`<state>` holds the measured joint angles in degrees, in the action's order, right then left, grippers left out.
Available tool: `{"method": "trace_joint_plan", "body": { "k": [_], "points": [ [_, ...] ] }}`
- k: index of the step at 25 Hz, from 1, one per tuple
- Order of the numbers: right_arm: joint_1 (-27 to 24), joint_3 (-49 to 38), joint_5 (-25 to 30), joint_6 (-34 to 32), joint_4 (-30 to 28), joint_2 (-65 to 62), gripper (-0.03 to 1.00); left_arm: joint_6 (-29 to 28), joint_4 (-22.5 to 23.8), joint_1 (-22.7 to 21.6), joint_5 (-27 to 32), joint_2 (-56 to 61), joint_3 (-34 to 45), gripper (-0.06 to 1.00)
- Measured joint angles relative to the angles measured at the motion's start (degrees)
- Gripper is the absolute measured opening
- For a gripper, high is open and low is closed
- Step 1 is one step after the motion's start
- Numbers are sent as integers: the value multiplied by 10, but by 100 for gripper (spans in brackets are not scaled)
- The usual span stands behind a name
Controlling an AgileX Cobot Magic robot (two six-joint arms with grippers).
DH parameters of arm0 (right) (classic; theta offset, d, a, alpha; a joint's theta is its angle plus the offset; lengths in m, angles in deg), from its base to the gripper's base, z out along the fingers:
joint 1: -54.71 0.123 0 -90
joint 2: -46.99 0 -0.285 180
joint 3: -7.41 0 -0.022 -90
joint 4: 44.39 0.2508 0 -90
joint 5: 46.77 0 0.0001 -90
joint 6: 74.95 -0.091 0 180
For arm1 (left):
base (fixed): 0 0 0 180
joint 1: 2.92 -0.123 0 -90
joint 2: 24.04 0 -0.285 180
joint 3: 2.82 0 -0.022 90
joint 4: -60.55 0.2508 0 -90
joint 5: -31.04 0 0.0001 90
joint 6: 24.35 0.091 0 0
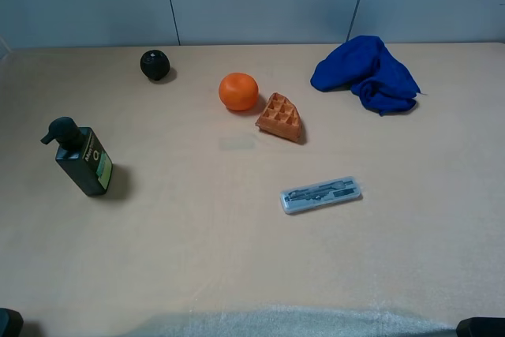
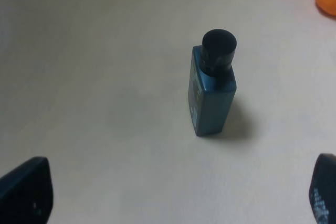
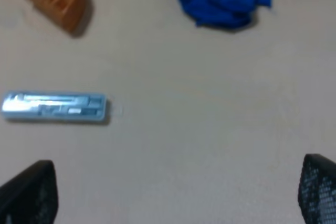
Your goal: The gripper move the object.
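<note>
Both grippers hang well above the desk [image 1: 197,258], left gripper [image 2: 168,192] and right gripper [image 3: 173,192] each with two fingers spread wide and holding nothing. One waffle [image 1: 280,117] lies mid-desk, just beside one orange [image 1: 238,91]. Around them sit one pump bottle [image 1: 83,159], one black ball [image 1: 155,64], one blue cloth [image 1: 367,73] and one clear case [image 1: 321,194].

Little of the robot shows. The left gripper [image 2: 173,195] has two black fingers [image 2: 23,192] with rounded, matte tips; one carries faint pale specks. The right gripper [image 3: 173,192] has matching black fingers [image 3: 29,195], one showing a fine dotted texture. Two dark arm parts sit low in the exterior high view.
</note>
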<state>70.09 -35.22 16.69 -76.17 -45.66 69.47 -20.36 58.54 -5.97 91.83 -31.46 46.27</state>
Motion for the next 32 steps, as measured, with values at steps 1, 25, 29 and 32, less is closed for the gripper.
{"method": "trace_joint_plan", "body": {
  "k": [1, 25, 29, 32],
  "points": [
    [-14, -6, -2, 0, 6, -16, 69, 0, 0, 0, 0, 0, 0, 99],
    [-122, -64, -42, 0, 26, -150, 69, 0, 0, 0, 0, 0, 0, 99],
    [-122, -64, -42, 0, 26, -150, 69, 0, 0, 0, 0, 0, 0, 99],
    [-122, -64, -42, 0, 26, -150, 69, 0, 0, 0, 0, 0, 0, 99]
  ]
}}
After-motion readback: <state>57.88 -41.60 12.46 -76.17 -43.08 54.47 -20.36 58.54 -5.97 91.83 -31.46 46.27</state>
